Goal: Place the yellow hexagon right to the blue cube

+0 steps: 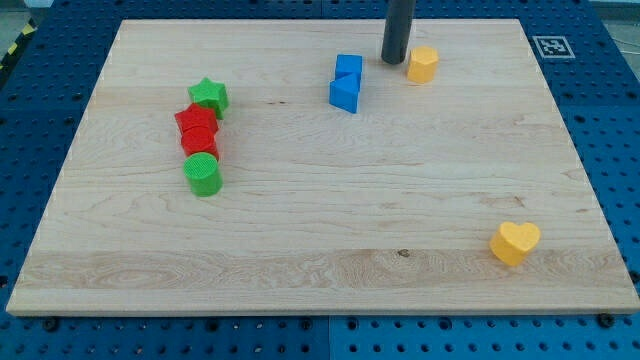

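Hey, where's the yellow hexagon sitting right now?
The yellow hexagon is near the view's top, right of centre, just right of my tip and further right of the blue cube.

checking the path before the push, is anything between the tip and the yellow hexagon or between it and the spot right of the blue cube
Nothing visible. My tip sits just to the view's left of the yellow hexagon block, itself already right of the blue cube block.
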Action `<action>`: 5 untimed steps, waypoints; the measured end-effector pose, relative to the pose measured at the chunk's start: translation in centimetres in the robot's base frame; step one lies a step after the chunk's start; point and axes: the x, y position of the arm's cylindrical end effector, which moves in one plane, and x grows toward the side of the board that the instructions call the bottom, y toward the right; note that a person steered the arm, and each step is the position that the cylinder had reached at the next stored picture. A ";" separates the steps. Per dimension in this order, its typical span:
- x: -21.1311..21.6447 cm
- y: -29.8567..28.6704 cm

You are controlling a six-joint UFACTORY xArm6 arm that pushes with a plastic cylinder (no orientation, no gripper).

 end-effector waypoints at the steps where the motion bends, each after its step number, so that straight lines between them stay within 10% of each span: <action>1: -0.1 1.6; 5: 0.5 7.3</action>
